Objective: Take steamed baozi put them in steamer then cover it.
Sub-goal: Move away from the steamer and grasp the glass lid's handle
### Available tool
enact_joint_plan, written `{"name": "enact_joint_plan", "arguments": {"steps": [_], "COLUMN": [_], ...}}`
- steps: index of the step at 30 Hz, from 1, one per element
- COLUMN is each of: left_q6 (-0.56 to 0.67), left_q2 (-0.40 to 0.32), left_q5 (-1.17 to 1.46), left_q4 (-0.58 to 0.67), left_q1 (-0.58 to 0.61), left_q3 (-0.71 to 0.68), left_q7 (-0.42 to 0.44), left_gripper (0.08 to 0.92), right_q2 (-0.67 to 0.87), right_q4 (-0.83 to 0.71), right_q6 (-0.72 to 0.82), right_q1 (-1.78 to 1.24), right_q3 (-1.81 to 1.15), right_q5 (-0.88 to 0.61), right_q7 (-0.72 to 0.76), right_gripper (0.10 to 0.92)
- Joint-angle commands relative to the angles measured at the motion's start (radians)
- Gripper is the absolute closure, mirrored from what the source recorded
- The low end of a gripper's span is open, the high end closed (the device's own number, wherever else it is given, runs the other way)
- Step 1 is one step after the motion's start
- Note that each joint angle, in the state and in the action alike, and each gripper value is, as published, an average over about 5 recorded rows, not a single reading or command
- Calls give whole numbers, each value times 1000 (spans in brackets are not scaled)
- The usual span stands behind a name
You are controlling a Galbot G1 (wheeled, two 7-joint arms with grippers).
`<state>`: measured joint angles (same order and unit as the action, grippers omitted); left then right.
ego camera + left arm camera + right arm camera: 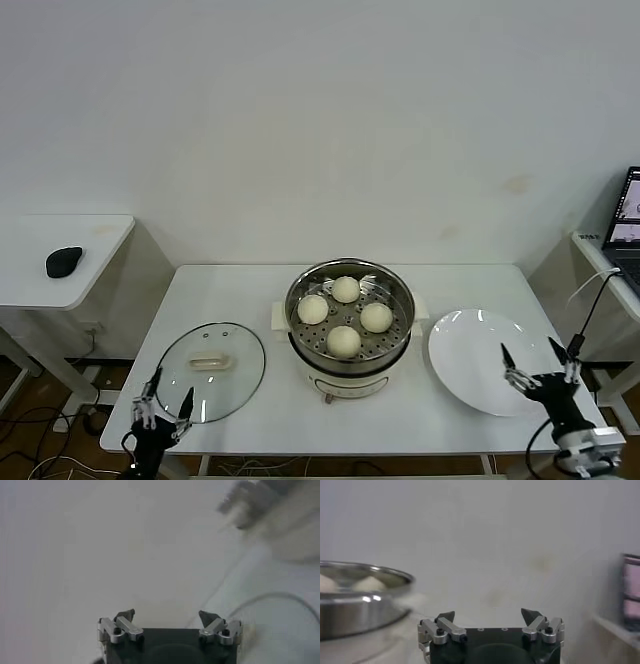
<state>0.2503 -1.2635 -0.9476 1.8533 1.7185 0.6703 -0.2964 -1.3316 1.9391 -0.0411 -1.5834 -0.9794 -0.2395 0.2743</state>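
Note:
The steel steamer [349,362] stands mid-table, uncovered, with several pale steamed baozi [345,341] resting on its perforated tray. The clear glass cover [235,375] lies flat on the table to its left, cream handle up. My left gripper [168,397] hovers at the cover's near edge, open and holding nothing. My right gripper [530,352] hangs over the near right part of the white plate [470,350], open and holding nothing. In the right wrist view, the open gripper [488,614] faces the wall, with the steamer [355,605] and baozi tops [370,584] off to one side. The left wrist view shows open fingers [166,615].
The white plate sits right of the steamer and has nothing on it. A side table [90,250] with a black mouse [63,261] stands at far left. A laptop [628,225] is on a stand at far right. Cables lie under the table's front left.

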Motion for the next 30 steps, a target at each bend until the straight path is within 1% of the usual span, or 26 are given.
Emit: {"name": "enact_joint_plan", "arguments": {"steps": [1, 7, 13, 23, 30], "left_q6": [19, -1, -9, -26, -39], "left_q2": [76, 111, 129, 138, 145], "left_q5": [-336, -332, -327, -329, -323], "left_q4": [-122, -231, -289, -338, -368], "left_q1": [-110, -233, -308, -398, -447], "left_q3": [-18, -59, -92, -127, -152], "left_q7": [16, 39, 53, 65, 91], "left_gripper": [177, 177, 177, 177, 177], "right_q2": [-114, -140, -162, -184, -184], "right_q4": [-6, 7, 4, -4, -13], "right_q6": [-5, -11, -19, -27, -30], "right_q1": [-46, -59, -67, -72, -75], "right_q3": [-121, -128, -136, -133, -134], "right_q5": [37, 51, 59, 76, 81], "right_q7": [-40, -39, -38, -40, -38], "right_gripper": [203, 203, 203, 203, 203]}}
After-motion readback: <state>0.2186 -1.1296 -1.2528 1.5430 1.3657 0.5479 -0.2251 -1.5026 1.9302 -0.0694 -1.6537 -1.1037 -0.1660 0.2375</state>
